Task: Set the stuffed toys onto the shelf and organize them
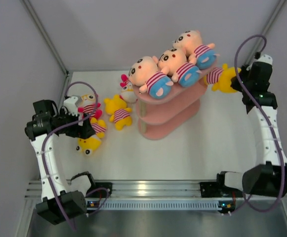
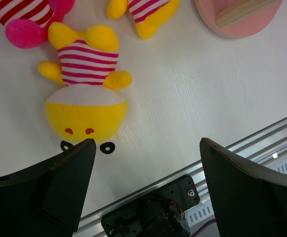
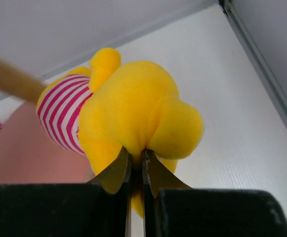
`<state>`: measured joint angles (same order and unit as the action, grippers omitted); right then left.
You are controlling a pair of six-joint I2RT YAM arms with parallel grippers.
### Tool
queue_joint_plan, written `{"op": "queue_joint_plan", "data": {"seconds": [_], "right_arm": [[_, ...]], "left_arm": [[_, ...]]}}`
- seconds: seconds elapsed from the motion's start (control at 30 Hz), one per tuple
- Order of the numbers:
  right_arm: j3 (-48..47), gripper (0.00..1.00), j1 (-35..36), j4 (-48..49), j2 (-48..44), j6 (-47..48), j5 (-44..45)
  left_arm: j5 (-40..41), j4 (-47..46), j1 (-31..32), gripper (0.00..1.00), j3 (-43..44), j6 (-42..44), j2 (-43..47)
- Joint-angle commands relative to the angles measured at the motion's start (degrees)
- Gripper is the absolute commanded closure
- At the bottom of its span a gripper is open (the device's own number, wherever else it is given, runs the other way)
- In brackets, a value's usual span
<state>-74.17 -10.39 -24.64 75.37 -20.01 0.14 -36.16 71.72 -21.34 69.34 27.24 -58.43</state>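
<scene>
The pink three-tier shelf [image 1: 169,118] stands mid-table; three peach toys in blue shorts [image 1: 153,74] lie on its top board. My right gripper [image 1: 234,81] is shut on a yellow toy in a striped shirt [image 3: 133,111] and holds it at the shelf's right end, by the middle tier. My left gripper [image 1: 86,129] is open and empty, hovering above a yellow toy lying head-down [image 2: 86,94]. A pink-legged toy [image 2: 27,19] and another yellow toy [image 1: 118,111] lie near it.
A white-faced toy [image 1: 127,91] sits by the shelf's left end. The shelf's bottom board edge [image 2: 239,19] shows in the left wrist view. The metal rail [image 1: 148,187] runs along the near edge.
</scene>
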Motion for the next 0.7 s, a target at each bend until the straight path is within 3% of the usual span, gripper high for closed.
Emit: {"op": "queue_joint_plan", "data": {"seconds": [0.0,0.13,0.23,0.43,0.67], "right_arm": [[-5.97,1.00,8.09,-14.17,-7.07,8.93,12.40],[-8.79,1.00,16.44,-23.41,-14.18,10.34,20.93],[-11.78,1.00,18.91,-27.37,-17.27,10.95,24.20],[-18.03,1.00,25.31,-44.51,-15.44,12.54,11.73],[-9.68,1.00,43.78,-40.49,-23.77,9.20,12.43]], "left_arm": [[-2.07,-2.20,0.43,0.08,0.18,0.27,3.32],[-5.14,-2.20,0.51,0.08,0.88,-0.17,4.82],[-6.90,-2.20,0.60,0.08,1.76,-1.05,5.17],[-8.92,-2.20,0.69,0.07,3.96,-2.37,5.87],[-10.60,-2.20,0.60,0.07,4.66,-3.95,6.75]]}}
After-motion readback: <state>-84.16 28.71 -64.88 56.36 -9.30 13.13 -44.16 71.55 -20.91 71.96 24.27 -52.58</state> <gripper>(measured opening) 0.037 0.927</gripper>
